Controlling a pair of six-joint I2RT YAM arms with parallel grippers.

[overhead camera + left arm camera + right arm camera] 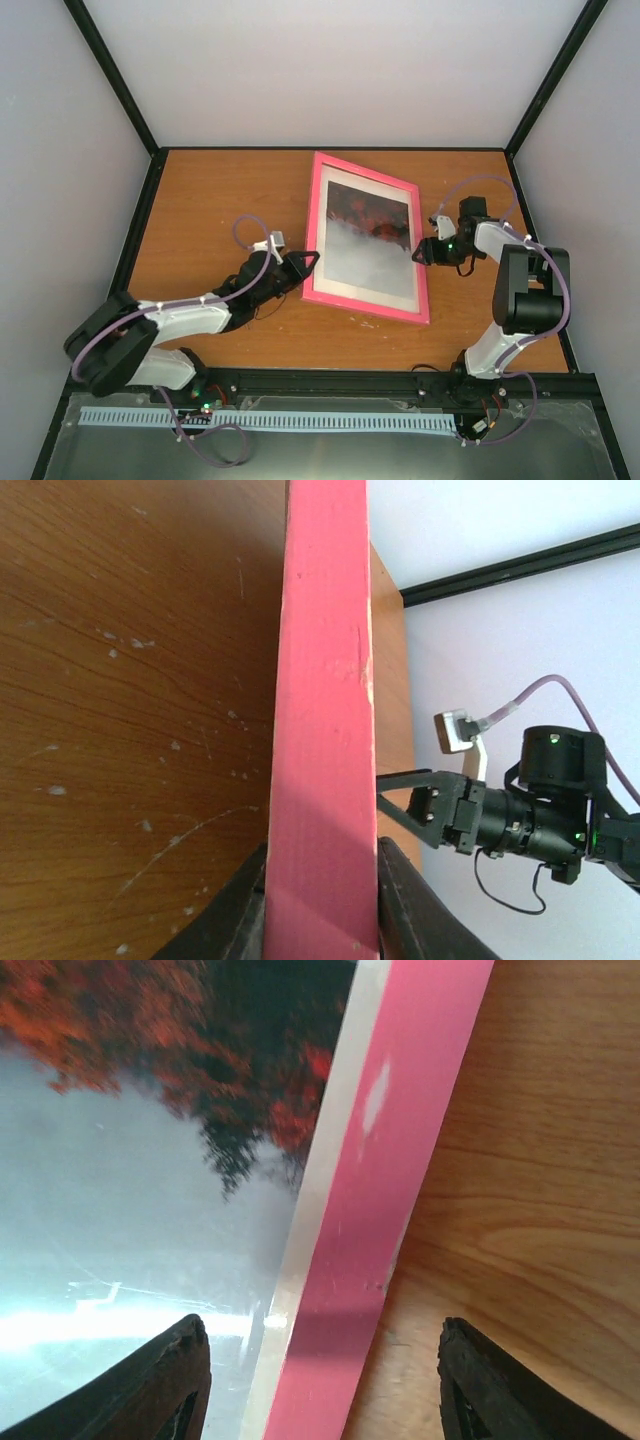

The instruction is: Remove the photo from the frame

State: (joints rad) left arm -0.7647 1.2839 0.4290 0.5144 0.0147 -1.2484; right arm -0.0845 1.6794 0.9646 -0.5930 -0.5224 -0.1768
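Pink border marks the frame (pixel 311 225), which sits near the middle of the wooden worktop (pixel 220 200), turned slightly askew to the worktop edges. The photo (pixel 365 240) is inside the frame, face up. Its far half is mottled dark red and black, its near half pale grey-white. A pale inner strip (pixel 320 1190) runs between the photo and the pink border.

Left pincer (pixel 303 265): positioned at the left border of the frame, toward its near corner. The left wrist view shows one dark finger (pixel 245 910) on each side of the pink edge, both pressed against it, so the pincer pinches the frame border.

Right pincer (pixel 422 252): positioned at the right border of the frame, about halfway along it. In the right wrist view the fingers are spread wide. One finger (pixel 170 1380) is over the pale part of the photo, the other is over bare worktop, and the pink border passes between them. Neither finger can be seen touching the frame.

The frame is raised at the left edge. A small shadow shows under its near border.
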